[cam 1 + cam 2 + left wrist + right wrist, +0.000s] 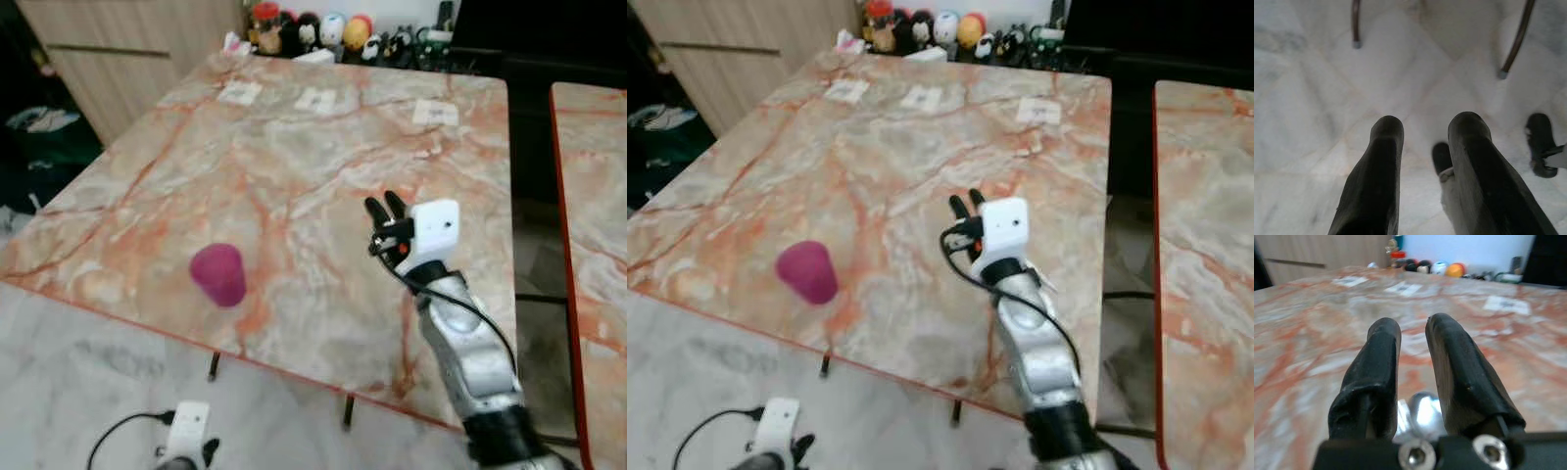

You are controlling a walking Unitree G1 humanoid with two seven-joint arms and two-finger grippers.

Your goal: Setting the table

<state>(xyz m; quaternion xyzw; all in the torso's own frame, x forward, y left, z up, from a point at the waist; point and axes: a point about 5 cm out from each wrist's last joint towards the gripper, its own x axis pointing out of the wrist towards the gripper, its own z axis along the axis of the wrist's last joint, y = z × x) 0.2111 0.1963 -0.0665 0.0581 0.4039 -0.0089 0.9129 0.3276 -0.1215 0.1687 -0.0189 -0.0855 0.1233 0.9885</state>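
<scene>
A pink cup (218, 274) stands upright on the marble table (323, 157), near its front left edge. My right gripper (385, 207) hovers low over the table's front right part, well to the right of the cup, pointing away from me. In the right wrist view its fingers (1383, 347) stand close together, with a shiny metal piece (1422, 413), seemingly a spoon, on the table beneath, seen through the gap between them. My left gripper (1425, 127) hangs below the table's edge over the floor, fingers apart with nothing between them.
Three paper cards (315, 99) lie in a row on the table's far side. Small toys (323, 29) line the far edge. A second marble table (598, 196) stands to the right across a narrow gap. A wooden cabinet (118, 49) is at the back left.
</scene>
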